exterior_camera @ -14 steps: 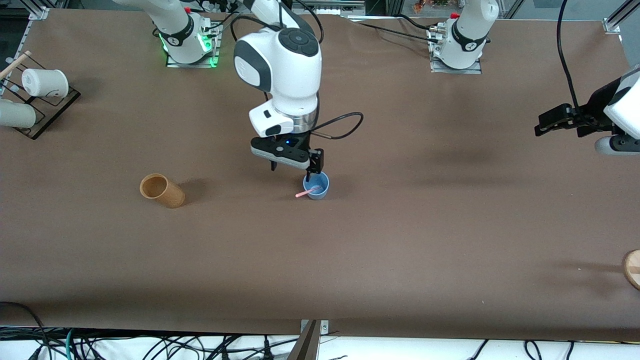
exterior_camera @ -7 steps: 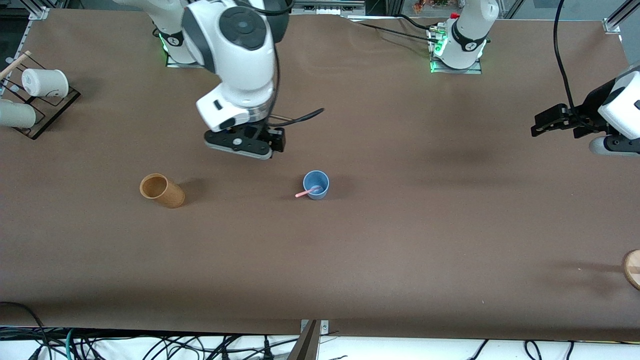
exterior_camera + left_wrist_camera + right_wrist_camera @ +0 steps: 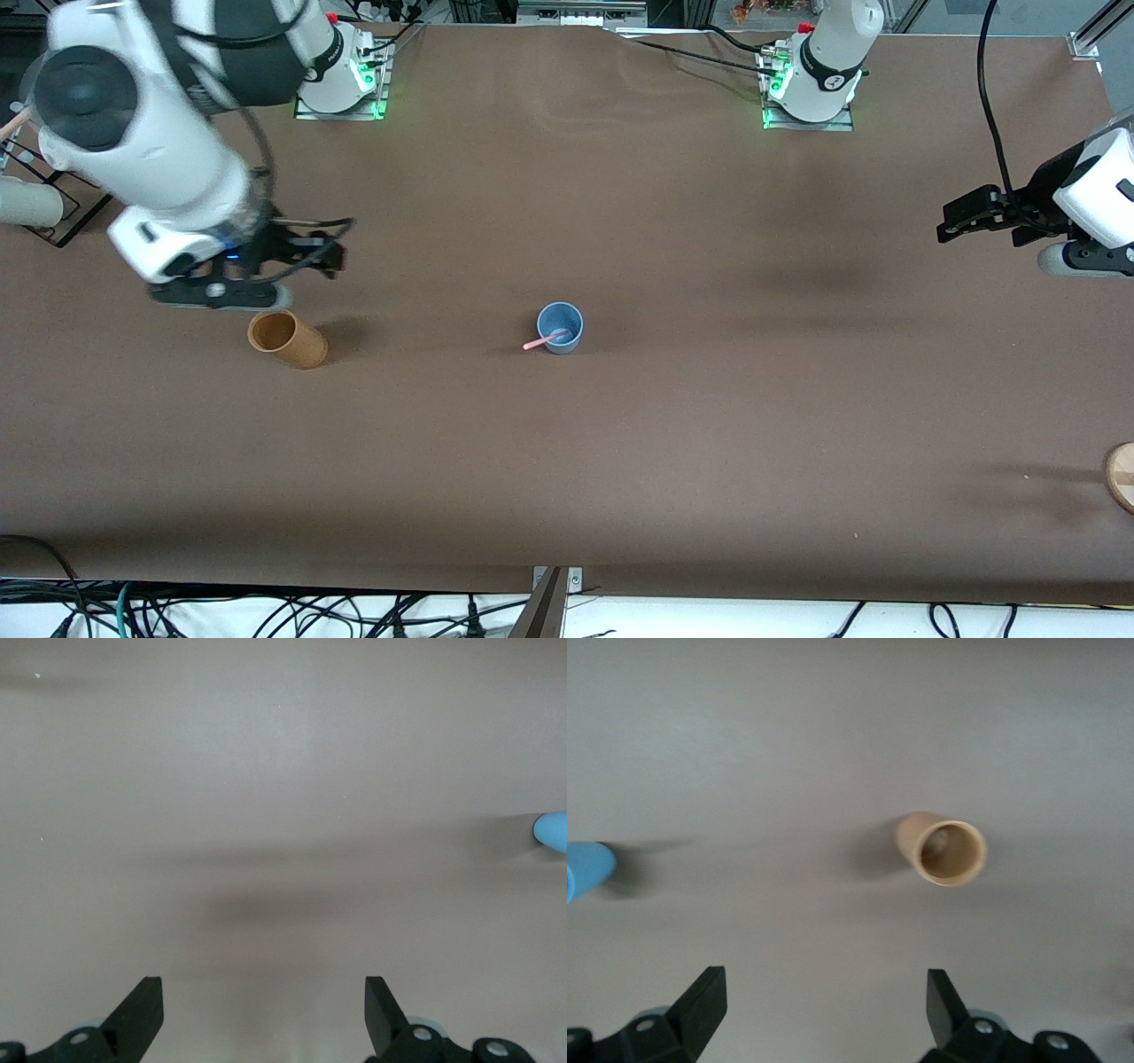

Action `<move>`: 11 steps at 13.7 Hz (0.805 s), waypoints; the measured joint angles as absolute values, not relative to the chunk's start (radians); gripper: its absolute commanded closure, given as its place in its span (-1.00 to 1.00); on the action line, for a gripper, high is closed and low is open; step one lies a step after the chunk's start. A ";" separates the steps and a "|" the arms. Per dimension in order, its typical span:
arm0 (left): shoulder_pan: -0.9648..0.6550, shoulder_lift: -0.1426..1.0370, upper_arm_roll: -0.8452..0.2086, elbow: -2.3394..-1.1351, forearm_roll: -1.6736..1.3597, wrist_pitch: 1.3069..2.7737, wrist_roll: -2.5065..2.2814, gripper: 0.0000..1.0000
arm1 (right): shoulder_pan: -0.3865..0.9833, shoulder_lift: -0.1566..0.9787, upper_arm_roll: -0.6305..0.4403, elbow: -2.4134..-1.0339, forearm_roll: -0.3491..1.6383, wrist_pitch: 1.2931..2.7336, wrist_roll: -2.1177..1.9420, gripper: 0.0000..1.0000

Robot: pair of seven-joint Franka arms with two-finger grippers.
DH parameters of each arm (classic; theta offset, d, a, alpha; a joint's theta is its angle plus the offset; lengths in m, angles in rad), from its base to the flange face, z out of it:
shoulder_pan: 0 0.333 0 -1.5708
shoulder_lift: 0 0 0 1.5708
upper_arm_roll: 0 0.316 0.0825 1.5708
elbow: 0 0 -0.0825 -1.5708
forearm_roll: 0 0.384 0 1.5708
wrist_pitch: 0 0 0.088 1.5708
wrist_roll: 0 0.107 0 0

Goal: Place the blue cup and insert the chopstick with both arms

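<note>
We see a brown table (image 3: 673, 443) with metal framing and loose cables along its edges. The blue cup (image 3: 561, 327) stands upright near the middle, and the chopstick (image 3: 544, 339) leans in it, its long axis tilted, its free end over the rim toward the right arm's end. The right gripper (image 3: 323, 257), fingers spread wide and empty, moves high above the table. The left gripper (image 3: 952, 221), wide open, waits over bare table. A rack (image 3: 53, 226) probably holds white cups.
</note>
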State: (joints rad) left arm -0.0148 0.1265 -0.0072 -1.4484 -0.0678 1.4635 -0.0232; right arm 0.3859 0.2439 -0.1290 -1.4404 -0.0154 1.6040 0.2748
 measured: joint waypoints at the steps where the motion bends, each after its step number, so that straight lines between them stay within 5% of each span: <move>1: -0.015 0.126 -0.007 -1.448 -0.068 1.464 -0.023 -1.00 | 0.334 0.218 -0.124 -1.477 0.003 1.608 0.202 -1.00; 6: -0.015 0.127 -0.007 -1.448 -0.068 1.464 -0.023 -1.00 | 0.070 0.043 -0.035 -1.702 0.081 1.676 -0.035 -1.00; 11: -0.015 0.127 -0.008 -1.448 -0.068 1.464 -0.016 -1.00 | 0.039 -0.006 -0.003 -1.747 0.063 1.717 -0.036 -1.00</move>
State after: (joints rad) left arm -0.0148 0.1266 -0.0076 -1.4485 -0.0676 1.4644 -0.0155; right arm 0.0388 -0.0055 -0.0033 -1.7470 0.0627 1.7171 -0.0360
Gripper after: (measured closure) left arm 0.000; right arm 0.000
